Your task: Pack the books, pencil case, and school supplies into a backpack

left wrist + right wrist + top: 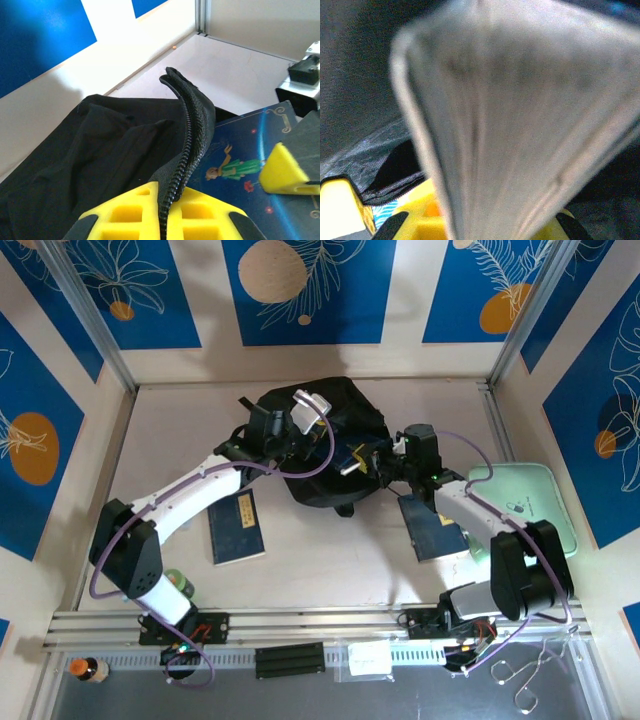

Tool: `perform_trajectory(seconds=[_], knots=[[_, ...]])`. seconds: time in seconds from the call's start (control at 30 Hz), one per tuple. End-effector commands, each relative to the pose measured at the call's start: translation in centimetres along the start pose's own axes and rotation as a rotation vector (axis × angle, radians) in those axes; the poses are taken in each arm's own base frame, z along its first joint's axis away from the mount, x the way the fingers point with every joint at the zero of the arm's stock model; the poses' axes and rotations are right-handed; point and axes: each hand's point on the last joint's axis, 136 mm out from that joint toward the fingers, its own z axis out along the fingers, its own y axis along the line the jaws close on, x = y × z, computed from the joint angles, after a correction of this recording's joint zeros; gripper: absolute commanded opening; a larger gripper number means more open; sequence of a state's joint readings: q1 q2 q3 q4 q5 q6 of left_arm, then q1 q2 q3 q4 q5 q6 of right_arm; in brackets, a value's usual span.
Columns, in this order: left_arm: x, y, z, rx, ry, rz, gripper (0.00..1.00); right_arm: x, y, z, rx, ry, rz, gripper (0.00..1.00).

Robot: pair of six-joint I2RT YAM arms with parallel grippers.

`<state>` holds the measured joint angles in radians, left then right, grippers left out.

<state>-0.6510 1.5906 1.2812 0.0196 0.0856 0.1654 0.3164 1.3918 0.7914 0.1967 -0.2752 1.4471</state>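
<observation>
Clamping the backpack (100, 150) at its zip edge, the left hand (167, 212) holds it up while the right hand (485, 225) grasps the Little Prince book (240, 145).

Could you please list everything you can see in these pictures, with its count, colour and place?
backpack: one, black, far middle of the table
Prince book: one, navy with Little Prince art, at the backpack's opening
left book: one, navy, flat on the table beside the left arm
right book: one, navy, flat, partly under the right arm
box: one, mint green, right side of the table
bottle: one, orange cap, near-left corner
block: one, black, near edge between the arm bases
table: one, beige
left gripper: one, yellow fingers, jaws shut on the backpack's zip edge
right gripper: one, yellow fingers, jaws shut on the Prince book
</observation>
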Motion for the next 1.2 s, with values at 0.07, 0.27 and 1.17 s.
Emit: perform_trajectory(seconds=[0.07, 0.27, 1.17], knots=[[-3.4, -1.2, -1.6, 0.057, -0.122, 0.009, 0.00, -0.4, 4.6, 1.6, -0.173, -0.016, -0.173, 0.00], [-3.0, -1.6, -1.5, 0.071, -0.119, -0.010, 0.00, -2.5, 3.6, 5.2, -0.159, -0.065, -0.202, 0.00], [1.6, 0.3, -0.1, -0.034, -0.005, -0.054, 0.00, -4.9, -3.7, 12.2, 0.107, -0.099, -0.056, 0.47]])
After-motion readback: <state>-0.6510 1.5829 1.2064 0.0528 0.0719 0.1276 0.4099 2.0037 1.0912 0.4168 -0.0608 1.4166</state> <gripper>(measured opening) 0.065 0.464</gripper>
